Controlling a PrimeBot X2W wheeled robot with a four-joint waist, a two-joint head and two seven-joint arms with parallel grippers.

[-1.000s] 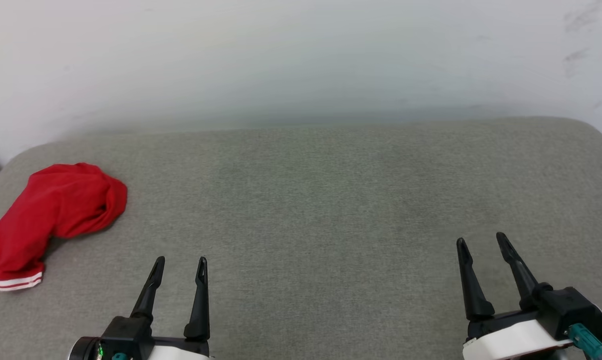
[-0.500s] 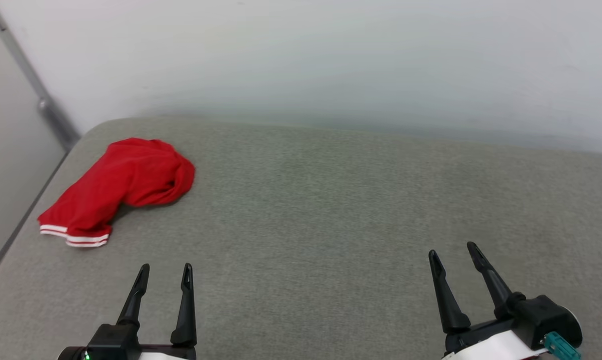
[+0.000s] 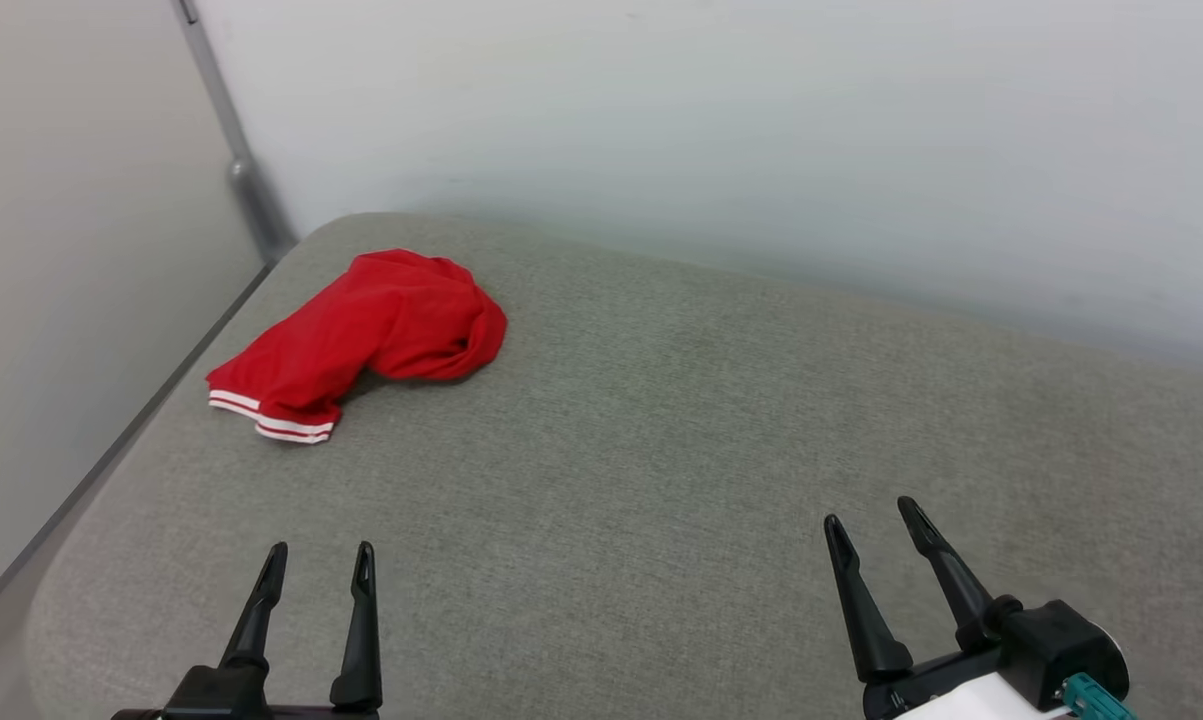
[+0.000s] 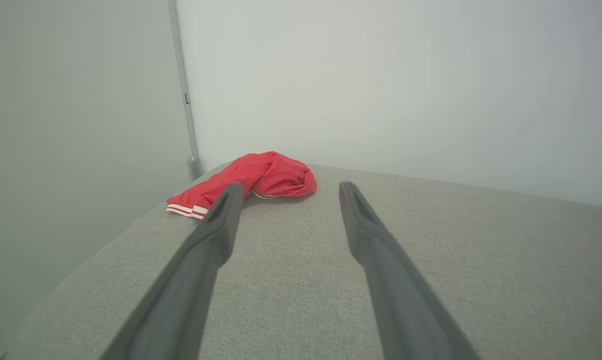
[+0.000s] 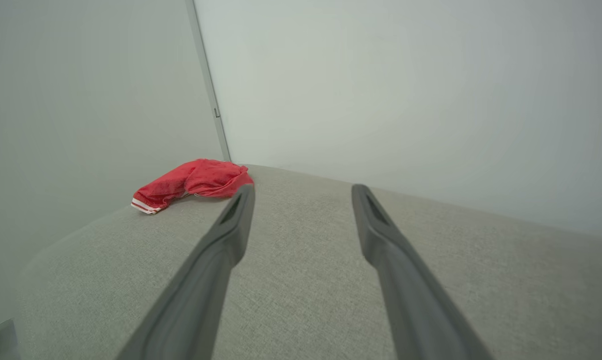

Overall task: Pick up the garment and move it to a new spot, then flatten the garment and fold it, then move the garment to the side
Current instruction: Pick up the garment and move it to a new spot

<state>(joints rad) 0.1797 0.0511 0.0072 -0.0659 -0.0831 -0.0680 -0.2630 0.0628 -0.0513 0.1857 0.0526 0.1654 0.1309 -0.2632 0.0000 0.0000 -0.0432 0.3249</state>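
Observation:
The garment (image 3: 366,335) is a crumpled red heap with a red-white striped trim at its near end, lying at the far left corner of the grey cushioned surface (image 3: 661,450). It also shows ahead in the left wrist view as the garment (image 4: 260,175) and far left in the right wrist view as the garment (image 5: 195,181). My left gripper (image 3: 321,560) hovers open near the front edge, well short of it. At the lower right my right gripper (image 3: 873,515) is open with nothing between its fingers. Lettering and sleeves are hidden in the folds.
A pale wall (image 3: 761,120) backs the surface. At the left stands a second wall with a grey vertical strip (image 3: 231,150) in the corner. The surface's left edge (image 3: 141,430) drops off close to the garment.
The camera has turned left, so the garment and surface slide right in the picture and the left wall comes into view. Both grippers stay open and low in the frame.

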